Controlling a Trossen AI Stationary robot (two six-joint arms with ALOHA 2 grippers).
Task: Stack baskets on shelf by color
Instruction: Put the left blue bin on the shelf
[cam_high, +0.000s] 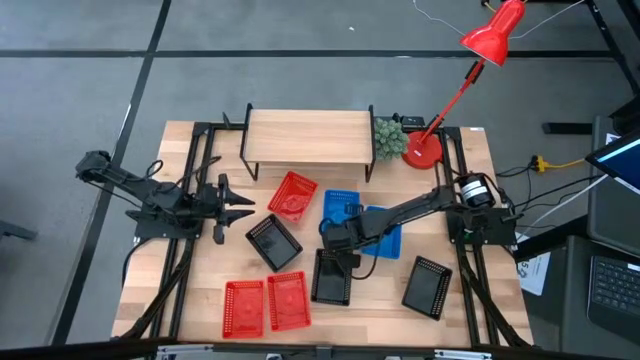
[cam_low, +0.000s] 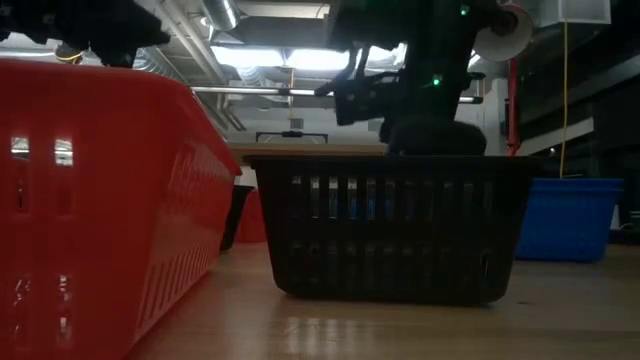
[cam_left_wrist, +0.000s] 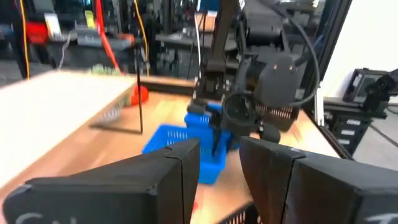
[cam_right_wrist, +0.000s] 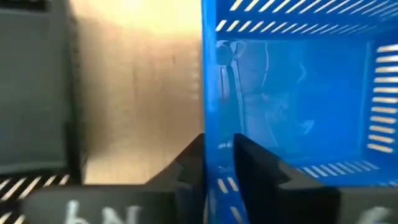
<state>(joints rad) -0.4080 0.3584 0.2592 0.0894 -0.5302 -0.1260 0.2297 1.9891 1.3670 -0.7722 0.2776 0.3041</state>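
Observation:
The light-wood shelf (cam_high: 310, 135) stands at the table's far side with its board bare. Near it, one red basket (cam_high: 293, 193) rests on the table, and blue baskets (cam_high: 383, 230) lie at mid-table. Three black baskets (cam_high: 273, 241) (cam_high: 331, 276) (cam_high: 427, 286) and two red ones (cam_high: 266, 304) sit nearer the front edge. My right gripper (cam_high: 335, 236) is at the blue baskets' left side and is closing on a blue basket wall. My left gripper (cam_high: 236, 207) hovers open, left of the red and black baskets, touching nothing. My right gripper is about to pinch a side wall of a blue basket (cam_right_wrist: 211, 112) just below its rim. One finger (cam_right_wrist: 261, 163) is inside the basket and the other (cam_right_wrist: 184, 167) is outside. The fingers come from above, pointing down. I cannot tell whether the basket is off the table.
A red desk lamp (cam_high: 480, 50) with a round base (cam_high: 423, 150) and a small green plant (cam_high: 389, 138) stand just right of the shelf. Black rails run along both table sides. In the low view a black basket (cam_low: 390, 225) and a red basket (cam_low: 100, 190) fill the foreground.

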